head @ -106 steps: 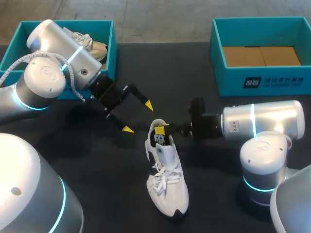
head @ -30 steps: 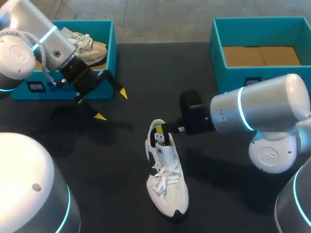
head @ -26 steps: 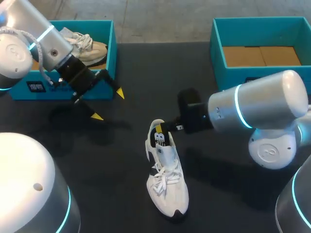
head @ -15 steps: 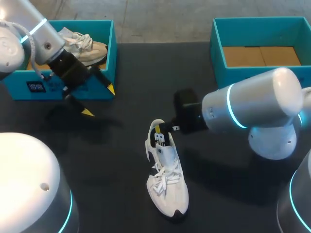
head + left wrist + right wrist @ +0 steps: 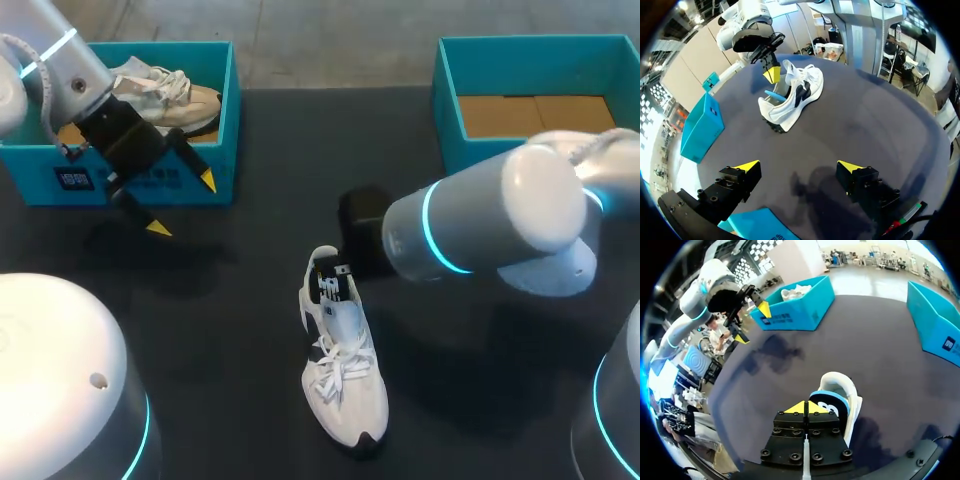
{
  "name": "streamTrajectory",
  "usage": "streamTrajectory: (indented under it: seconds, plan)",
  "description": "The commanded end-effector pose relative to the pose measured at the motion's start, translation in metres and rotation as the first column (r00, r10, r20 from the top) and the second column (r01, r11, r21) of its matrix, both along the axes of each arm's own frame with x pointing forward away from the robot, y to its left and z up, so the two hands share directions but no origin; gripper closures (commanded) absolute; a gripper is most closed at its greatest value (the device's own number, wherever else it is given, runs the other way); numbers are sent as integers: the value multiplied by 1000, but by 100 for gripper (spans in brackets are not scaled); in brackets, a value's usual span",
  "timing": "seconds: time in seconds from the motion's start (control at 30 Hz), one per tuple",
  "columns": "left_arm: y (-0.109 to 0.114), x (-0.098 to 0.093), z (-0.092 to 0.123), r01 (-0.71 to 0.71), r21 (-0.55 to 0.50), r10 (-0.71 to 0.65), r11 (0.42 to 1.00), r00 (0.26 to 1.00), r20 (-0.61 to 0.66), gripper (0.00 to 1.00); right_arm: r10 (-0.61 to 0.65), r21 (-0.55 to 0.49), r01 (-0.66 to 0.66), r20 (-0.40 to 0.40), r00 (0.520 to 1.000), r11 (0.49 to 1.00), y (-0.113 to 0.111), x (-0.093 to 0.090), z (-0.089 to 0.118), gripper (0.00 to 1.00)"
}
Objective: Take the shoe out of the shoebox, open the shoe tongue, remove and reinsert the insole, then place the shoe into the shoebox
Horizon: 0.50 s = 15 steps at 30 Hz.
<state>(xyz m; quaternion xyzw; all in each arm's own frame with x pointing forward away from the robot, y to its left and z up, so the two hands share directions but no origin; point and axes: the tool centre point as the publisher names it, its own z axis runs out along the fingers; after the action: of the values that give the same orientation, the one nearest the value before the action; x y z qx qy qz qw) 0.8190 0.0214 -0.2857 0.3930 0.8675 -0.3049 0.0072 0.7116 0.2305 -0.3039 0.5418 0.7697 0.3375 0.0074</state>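
Observation:
A white shoe (image 5: pixel 345 375) lies on the black table (image 5: pixel 240 330), toe toward me. Its black, blue-edged insole (image 5: pixel 829 405) stands up in the heel opening. My right gripper (image 5: pixel 805 408) is shut, its yellow tips touching each other right beside that insole; from the left wrist view it (image 5: pixel 771 75) sits at the shoe's (image 5: pixel 790 95) opening. Whether it pinches anything I cannot see. My left gripper (image 5: pixel 182 204) hangs open and empty in front of the left shoebox (image 5: pixel 225 110), far from the shoe; its yellow fingertips (image 5: pixel 747 165) stand wide apart.
The left teal shoebox holds another pale shoe (image 5: pixel 170 90). A second teal shoebox (image 5: pixel 520 165) with a bare cardboard floor stands at the back right. My right arm's bulky elbow (image 5: pixel 480 225) hangs over the table right of the shoe.
My left arm has drawn back to the left, toward the left shoebox, staying open. My right arm's elbow has swung over toward the middle; its shut gripper stayed at the shoe's heel.

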Motion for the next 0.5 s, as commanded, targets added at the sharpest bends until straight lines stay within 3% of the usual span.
streamTrajectory:
  seconds: [0.03,0.5]
  plan:
    - [0,0,0,1,4,-1,1000,1000,0,0,-208,-332,237,121,971,913,5,-3,1,100]
    - [7,7,-1,-2,32,2,999,1000,0,0,-213,-370,251,141,967,894,2,-6,1,100]
